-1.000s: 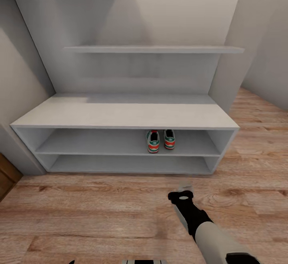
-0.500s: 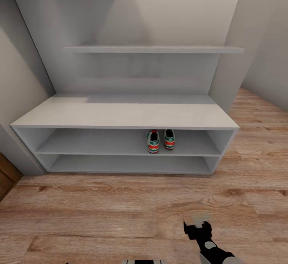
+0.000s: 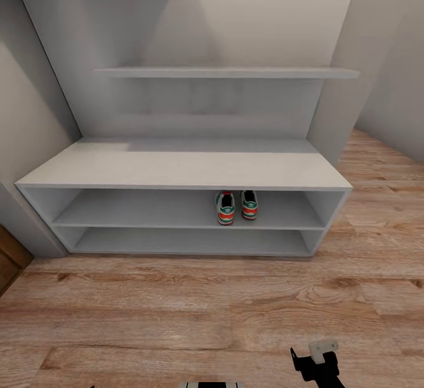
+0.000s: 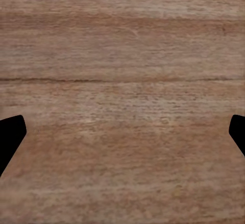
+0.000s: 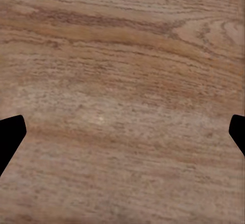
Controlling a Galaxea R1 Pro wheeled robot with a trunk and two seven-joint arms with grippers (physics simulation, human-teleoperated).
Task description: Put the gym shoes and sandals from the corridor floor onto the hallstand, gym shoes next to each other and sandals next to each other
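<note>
Two gym shoes [image 3: 225,208] [image 3: 249,204] stand side by side, heels outward, on the upper shoe shelf of the hallstand [image 3: 176,167], right of its middle. The two sandals are out of view. My right gripper [image 3: 315,357] hangs low over the corridor floor [image 3: 147,311] at the near right, well short of the rack. In the right wrist view my right gripper [image 5: 122,137] is open, its dark fingertips [image 5: 11,132] wide apart over bare planks. The left wrist view has my left gripper [image 4: 122,137] open in the same way, nothing between its fingertips [image 4: 11,134].
A long wall shelf [image 3: 224,72] hangs above the bench top. The lower shoe shelf [image 3: 188,241] holds nothing. Grey walls close in on the left and right of the rack. A brown wooden panel [image 3: 9,261] sits at the far left edge.
My right arm has drawn back from near the rack toward my body, dropping to the bottom edge of the head view. The shoes and the rack have not moved.
</note>
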